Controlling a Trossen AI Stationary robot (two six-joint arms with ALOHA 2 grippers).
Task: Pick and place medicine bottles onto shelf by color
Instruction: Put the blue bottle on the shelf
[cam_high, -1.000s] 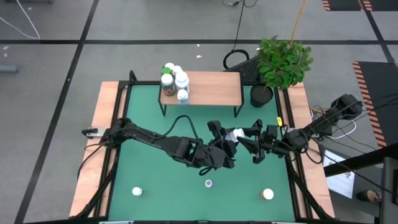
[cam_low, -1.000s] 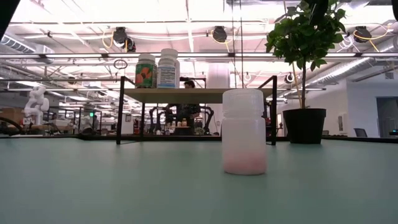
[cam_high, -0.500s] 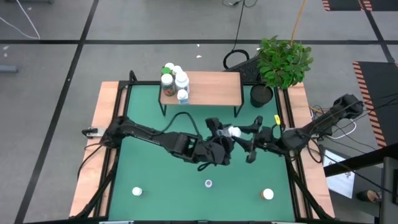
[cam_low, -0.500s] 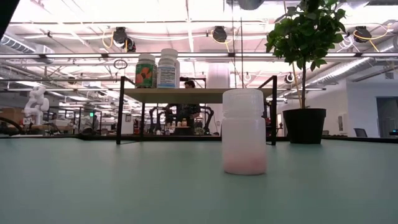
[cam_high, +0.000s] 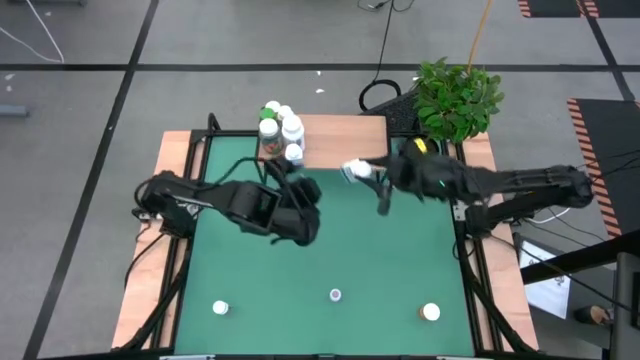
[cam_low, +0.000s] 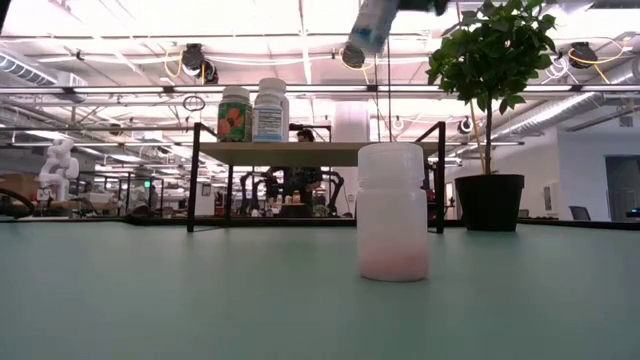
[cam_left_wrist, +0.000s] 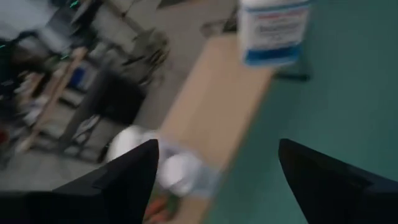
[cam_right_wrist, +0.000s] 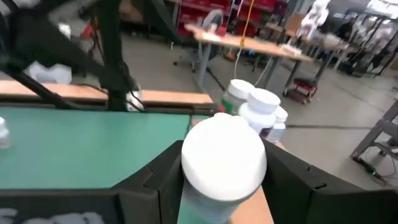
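Note:
My right gripper (cam_high: 366, 174) is shut on a white-capped medicine bottle (cam_high: 354, 170), high over the shelf's near edge; the bottle shows tilted at the top of the low view (cam_low: 369, 26). The shelf (cam_high: 340, 142) bears several bottles at its far left end (cam_high: 276, 125), standing on their bases. My left gripper (cam_high: 303, 202) is open and empty over the mat, near the shelf's left end. Three more bottles stand on the green mat (cam_high: 220, 308), (cam_high: 335, 295), (cam_high: 430, 312); one of them is large in the low view (cam_low: 391, 211). My right gripper pinches the bottle's body just below the white cap (cam_right_wrist: 205, 202) between its two fingers (cam_right_wrist: 292, 180), one on either side. The fingers come from the table's right. The bottle is lifted clear and tilted, its base toward the table's left.
A potted plant (cam_high: 455, 98) in a black pot (cam_high: 420, 155) stands off the shelf's right end. Wooden side boards (cam_high: 160, 230) flank the mat. The shelf top right of the grouped bottles is bare wood (cam_high: 350, 135).
My right gripper has carried the bottle from the mat's middle up and toward the far edge, to over the shelf's near edge. My left gripper has drawn back from the middle toward the table's left and far side.

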